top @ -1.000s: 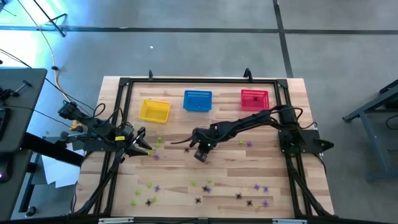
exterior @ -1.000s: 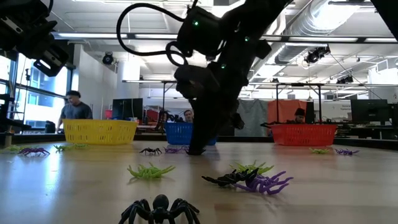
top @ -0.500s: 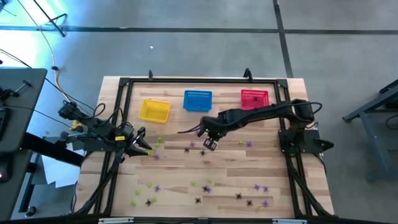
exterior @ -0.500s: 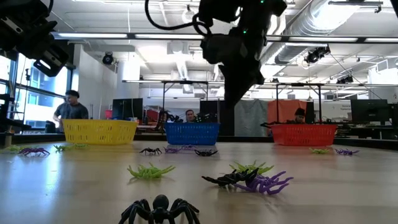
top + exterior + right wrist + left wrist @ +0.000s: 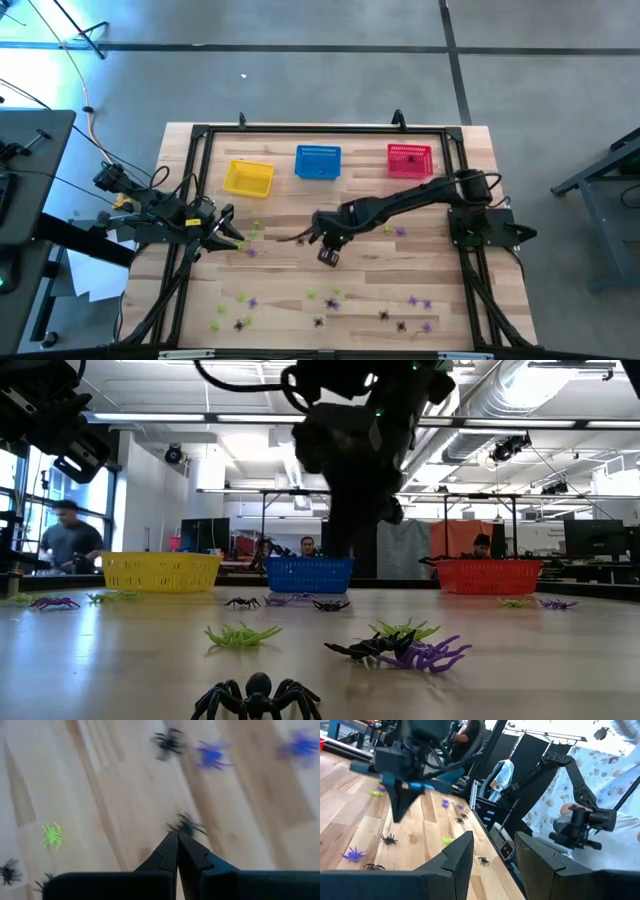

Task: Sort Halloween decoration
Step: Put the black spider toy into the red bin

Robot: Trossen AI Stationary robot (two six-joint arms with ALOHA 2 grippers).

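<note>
The Halloween decoration is many tiny plastic spiders, purple, yellow-green and black, scattered flat on the wooden table (image 5: 400, 270). Most lie toward the near edge (image 5: 333, 297) (image 5: 400, 648). My right gripper (image 5: 328, 256) (image 5: 177, 836) hangs above the table's middle, pointing steeply down, shut with nothing between its fingers. One black spider (image 5: 186, 825) (image 5: 330, 604) lies on the wood just beyond its tips. My left gripper (image 5: 235, 232) (image 5: 495, 860) waits level at the table's left side, open and holding nothing.
Three mesh baskets stand in a row along the far edge: yellow (image 5: 248, 178), blue (image 5: 318, 162), red (image 5: 409, 159). A black frame (image 5: 300, 128) runs around the table. People sit in the room beyond (image 5: 70, 545). Bare wood lies between the baskets and the spiders.
My right gripper has risen from the table top in front of the blue basket, staying shut, swinging toward the right and far edges and back. The black spider that lay at its tips stays on the wood.
</note>
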